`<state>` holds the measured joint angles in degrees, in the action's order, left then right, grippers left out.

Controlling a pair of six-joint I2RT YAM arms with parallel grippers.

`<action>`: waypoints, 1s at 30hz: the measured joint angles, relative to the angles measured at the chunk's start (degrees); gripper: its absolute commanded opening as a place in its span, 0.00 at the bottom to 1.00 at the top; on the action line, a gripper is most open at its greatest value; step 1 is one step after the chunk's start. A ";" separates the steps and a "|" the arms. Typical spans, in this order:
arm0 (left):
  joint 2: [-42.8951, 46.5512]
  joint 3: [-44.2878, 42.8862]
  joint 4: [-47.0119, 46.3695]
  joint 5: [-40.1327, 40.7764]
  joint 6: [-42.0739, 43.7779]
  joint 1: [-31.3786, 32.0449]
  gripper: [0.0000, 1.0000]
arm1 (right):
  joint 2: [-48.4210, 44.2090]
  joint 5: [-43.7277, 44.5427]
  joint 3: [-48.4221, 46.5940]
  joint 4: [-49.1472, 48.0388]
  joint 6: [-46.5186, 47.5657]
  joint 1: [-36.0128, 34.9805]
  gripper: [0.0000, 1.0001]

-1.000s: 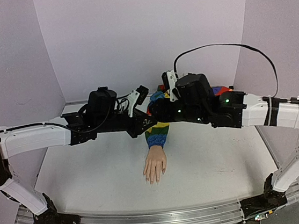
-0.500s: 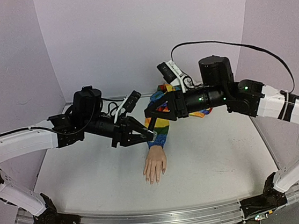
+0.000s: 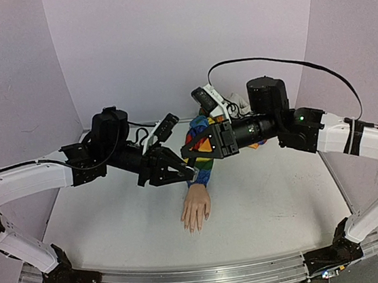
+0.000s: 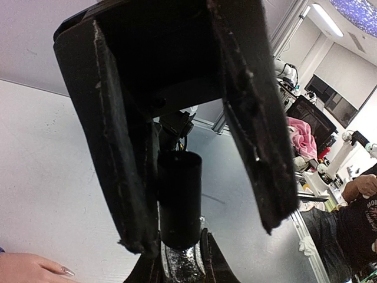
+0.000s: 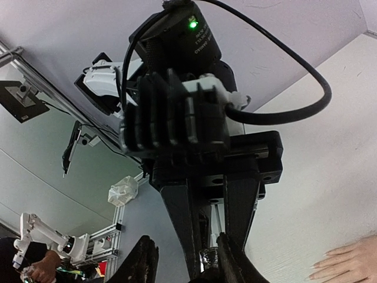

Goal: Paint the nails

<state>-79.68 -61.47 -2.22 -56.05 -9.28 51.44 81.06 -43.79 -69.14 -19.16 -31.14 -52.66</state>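
The nails (image 3: 193, 228) sit at the tip end of the pale mannequin hand (image 3: 196, 209), which lies back-up on the white table (image 3: 101, 213), pointing toward the arm bases. From overhead they are too small to tell whether any carries colour. The left wrist view catches only a sliver of the hand at its lower left corner, cut off by the frame, with one glossy pale nail on it. The right wrist view shows another sliver at its lower right edge, the nails there blurred. The rainbow-striped sleeve (image 3: 202, 169) runs back from the wrist, and its far end is hidden behind the two arms, which meet in the air above it. What they meet over cannot be made out from above; the wrist cameras show it. The right gripper (image 5: 186, 247) is closed on a small glass bottle (image 4: 184, 265), with a finger pressed to each side of the glass. The bottle is cut off by the bottom of the left wrist view — its contents look dark and speckled, the fill level hidden. Its black cap (image 4: 179, 200) is on and stands between the fingers (image 4: 118, 153) of the left gripper (image 4: 206, 234), whose jaws are spread wider than the cap: the cap lies against one finger, with a clear gap of background before the other. In the right wrist view the left gripper's body blocks most of the bottle — only a glint of glass shows. Bottle and grippers hang above the sleeve, clear of the hand.
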 measured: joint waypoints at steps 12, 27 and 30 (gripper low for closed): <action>0.48 -0.33 -0.48 5.27 -1.53 0.26 0.00 | 0.55 2.12 0.59 -1.73 1.42 0.87 0.00; -13.49 -10.97 3.23 65.22 5.66 6.69 0.00 | 9.16 60.92 -3.69 1.81 -10.05 -3.45 0.00; -15.30 -10.78 3.32 67.36 6.67 7.30 0.00 | 10.71 66.18 -3.82 3.91 -12.26 -4.79 0.00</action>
<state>-94.98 -72.25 1.10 11.31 -2.61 58.74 91.77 22.39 -72.97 -15.25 -43.40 -57.45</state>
